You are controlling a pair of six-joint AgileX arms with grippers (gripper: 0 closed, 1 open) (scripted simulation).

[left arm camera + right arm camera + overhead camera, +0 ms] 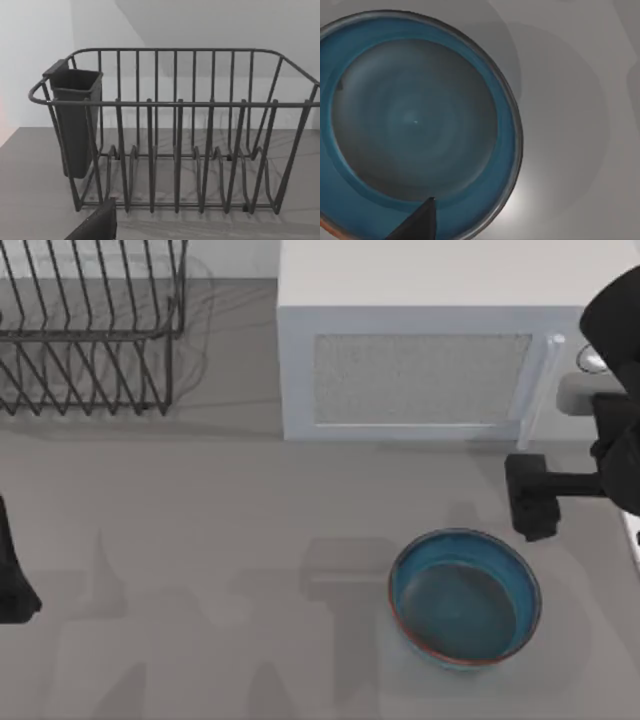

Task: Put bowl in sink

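The blue-glazed bowl (465, 597) with a thin reddish-brown rim sits upright on the grey counter, at the front right, in front of the microwave. My right gripper (530, 498) hangs just beyond the bowl's far right rim, between it and the microwave, and holds nothing that I can see. From the right wrist, the bowl (415, 125) lies directly below, with one dark fingertip (420, 222) over its rim. My left arm (12, 575) is parked at the left edge. The sink is out of view.
A white microwave (420, 360) stands at the back, right of centre, its handle close to the right arm. A dark wire dish rack (90, 330) with a cutlery cup (75, 120) stands at the back left. Bare counter (220, 540) stretches across the middle and left.
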